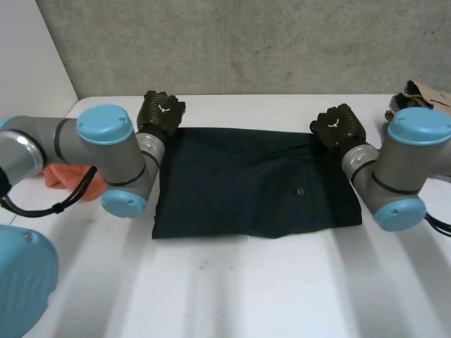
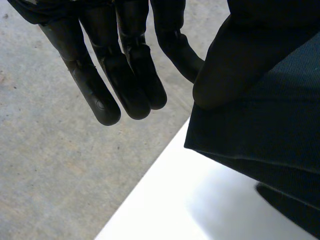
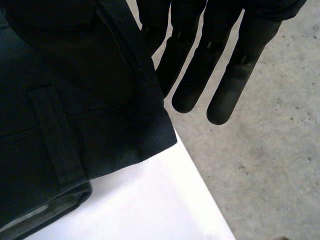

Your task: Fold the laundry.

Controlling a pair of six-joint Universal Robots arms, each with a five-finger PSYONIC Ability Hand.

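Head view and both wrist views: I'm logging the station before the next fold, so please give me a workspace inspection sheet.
Surface: white table.
Job's things: dark garment, held up off the table, button showing.
Clutter: orange cloth at the table's left edge; tan cloth at the far right edge.
Hands: left hand pinches the garment's far left corner; right hand, its far right corner.
Cables: nothing seen besides the robot's own.
Surroundings: grey concrete wall.

I am finding no readable words or numbers, just a small white emblem (image 1: 164,108) on the black left hand (image 1: 155,118) and the black right hand (image 1: 347,131).
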